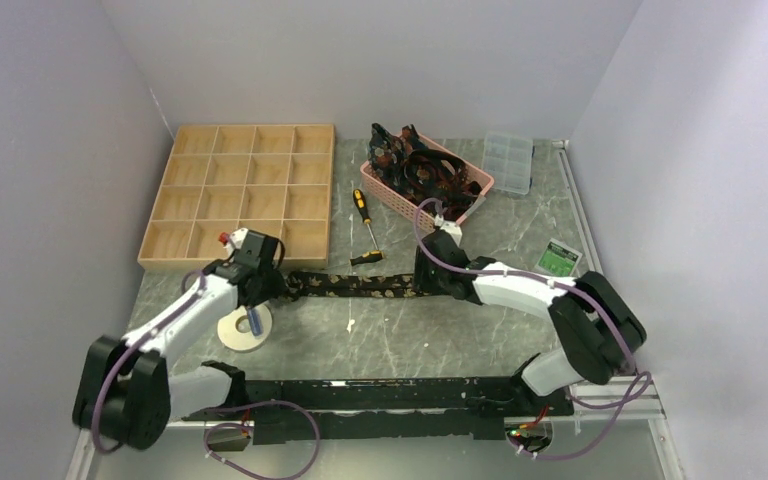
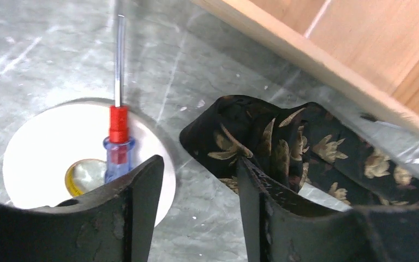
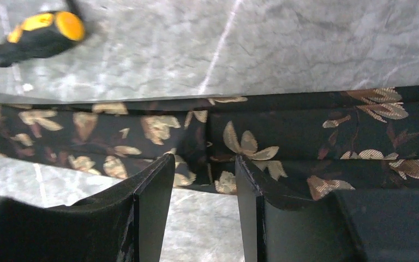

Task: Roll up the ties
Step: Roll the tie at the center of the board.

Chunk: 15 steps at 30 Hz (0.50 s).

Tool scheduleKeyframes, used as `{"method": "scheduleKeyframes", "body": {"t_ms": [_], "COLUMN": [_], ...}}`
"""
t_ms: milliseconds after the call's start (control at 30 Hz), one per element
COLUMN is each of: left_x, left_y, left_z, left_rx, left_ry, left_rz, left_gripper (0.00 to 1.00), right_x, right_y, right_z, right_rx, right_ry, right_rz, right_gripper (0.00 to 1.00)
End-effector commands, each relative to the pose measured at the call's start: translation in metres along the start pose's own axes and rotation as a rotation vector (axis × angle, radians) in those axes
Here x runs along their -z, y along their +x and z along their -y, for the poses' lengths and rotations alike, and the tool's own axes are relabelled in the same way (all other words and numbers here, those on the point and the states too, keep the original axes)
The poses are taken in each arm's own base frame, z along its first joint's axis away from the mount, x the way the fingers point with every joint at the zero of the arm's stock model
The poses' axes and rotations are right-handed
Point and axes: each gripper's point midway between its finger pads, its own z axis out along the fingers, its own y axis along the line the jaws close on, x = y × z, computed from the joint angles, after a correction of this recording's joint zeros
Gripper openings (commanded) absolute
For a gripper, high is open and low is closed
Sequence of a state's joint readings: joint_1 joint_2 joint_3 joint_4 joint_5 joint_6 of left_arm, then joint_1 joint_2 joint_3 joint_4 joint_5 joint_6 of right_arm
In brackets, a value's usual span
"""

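Observation:
One black tie with tan-gold leaves lies stretched left to right across the middle of the table. My left gripper is at its left end. In the left wrist view that end is folded up into a loose loop beside the right finger, and my left gripper stands open over bare table. My right gripper is at the tie's right part. In the right wrist view it is open, its tips at the near edge of the flat tie. More ties are heaped in a pink basket.
A wooden compartment tray stands at the back left, its edge close to the tie's loop. A white tape roll with a blue-red screwdriver on it lies beside the left gripper. A yellow-black screwdriver, a clear plastic box and a green card lie further back.

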State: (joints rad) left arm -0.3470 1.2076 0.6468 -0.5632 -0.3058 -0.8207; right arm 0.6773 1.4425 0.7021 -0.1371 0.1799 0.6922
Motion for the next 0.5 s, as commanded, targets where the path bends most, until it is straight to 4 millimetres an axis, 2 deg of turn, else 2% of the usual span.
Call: {"method": "scheduleKeyframes", "body": {"t_ms": [0, 100, 167, 267, 333, 400, 467], "left_x": [0.02, 0.029, 0.036, 0.048, 0.056, 0.071, 0.085], "left_y": [-0.025, -0.032, -0.035, -0.043, -0.046, -0.057, -0.058], "left_z": [-0.016, -0.031, -0.036, -0.035, -0.017, 0.019, 0.053], "left_rx": [0.173, 0.224, 0.251, 0.28, 0.255, 0.182, 0.115], "left_ry": [-0.014, -0.046, -0.057, -0.014, 0.108, 0.327, 0.512], "left_rz": [0.118, 0.156, 0.175, 0.216, 0.225, 0.26, 0.247], "left_gripper": [0.59, 0.62, 0.65, 0.76, 0.82, 0.86, 0.89], "right_x": [-0.012, -0.015, -0.017, -0.013, -0.008, -0.003, 0.003], "right_y": [0.003, 0.014, 0.018, 0.023, 0.019, 0.018, 0.015], "right_z": [0.017, 0.045, 0.071, 0.1, 0.107, 0.118, 0.134], "right_rx": [-0.038, -0.102, -0.167, -0.264, -0.297, -0.344, -0.393], "right_ry": [0.067, 0.108, 0.137, 0.159, 0.171, 0.199, 0.226], "right_rz": [-0.005, -0.04, -0.071, -0.095, -0.078, -0.086, -0.071], "right_gripper": [0.49, 0.49, 0.49, 0.49, 0.5, 0.51, 0.5]}}
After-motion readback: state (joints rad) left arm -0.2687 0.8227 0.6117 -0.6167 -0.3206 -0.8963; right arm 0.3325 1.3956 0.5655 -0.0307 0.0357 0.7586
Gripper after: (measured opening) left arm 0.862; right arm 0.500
